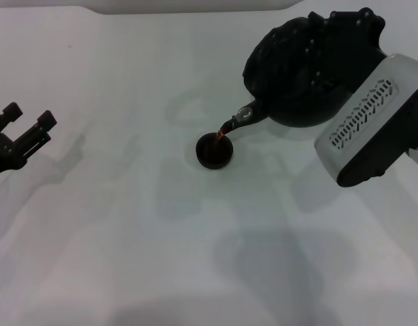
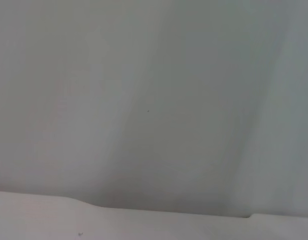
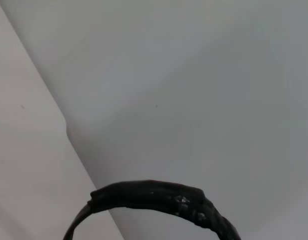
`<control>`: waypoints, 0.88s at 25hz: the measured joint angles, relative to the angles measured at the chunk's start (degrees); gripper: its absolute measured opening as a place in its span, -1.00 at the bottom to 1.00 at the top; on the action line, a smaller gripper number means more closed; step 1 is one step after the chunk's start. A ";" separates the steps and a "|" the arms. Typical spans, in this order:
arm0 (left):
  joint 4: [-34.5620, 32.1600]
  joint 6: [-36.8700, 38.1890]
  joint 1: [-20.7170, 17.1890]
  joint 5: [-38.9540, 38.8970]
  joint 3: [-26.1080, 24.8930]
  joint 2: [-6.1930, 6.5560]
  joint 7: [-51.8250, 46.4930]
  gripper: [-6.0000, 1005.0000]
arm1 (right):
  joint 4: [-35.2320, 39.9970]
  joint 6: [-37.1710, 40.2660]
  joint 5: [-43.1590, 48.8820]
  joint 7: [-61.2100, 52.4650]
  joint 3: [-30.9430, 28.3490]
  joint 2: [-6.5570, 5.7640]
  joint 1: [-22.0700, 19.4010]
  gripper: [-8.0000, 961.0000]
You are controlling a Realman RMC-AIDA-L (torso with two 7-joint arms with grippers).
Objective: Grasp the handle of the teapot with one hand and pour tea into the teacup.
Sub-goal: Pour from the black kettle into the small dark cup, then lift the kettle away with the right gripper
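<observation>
In the head view the round black teapot [image 1: 297, 75] hangs in the air at the back right, tilted with its banded spout [image 1: 244, 115] pointing down to the left. A thin reddish-brown stream of tea [image 1: 222, 134] runs from the spout into the small black teacup [image 1: 214, 151], which stands on the table just below. My right gripper [image 1: 348, 28] is shut on the handle at the pot's top. The ribbed black handle [image 3: 159, 197] shows as an arc in the right wrist view. My left gripper [image 1: 28, 119] is open and empty at the far left.
The white table [image 1: 127, 224] lies under everything, and its far edge [image 1: 93, 10] runs along the back. My right arm's white wrist housing [image 1: 372, 125] hangs right of the teacup. The left wrist view shows only the table surface [image 2: 154, 100].
</observation>
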State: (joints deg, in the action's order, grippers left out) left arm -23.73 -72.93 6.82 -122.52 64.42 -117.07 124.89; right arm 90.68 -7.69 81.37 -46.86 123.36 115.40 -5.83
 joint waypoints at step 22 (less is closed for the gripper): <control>0.26 0.84 0.59 0.00 0.01 0.00 0.00 0.57 | -1.04 -0.40 0.02 0.02 0.03 0.00 0.44 -0.77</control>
State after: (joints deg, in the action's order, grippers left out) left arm -23.47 -72.08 7.41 -122.52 64.43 -117.07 124.89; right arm 89.63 -8.09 81.39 -46.84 123.40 115.40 -5.39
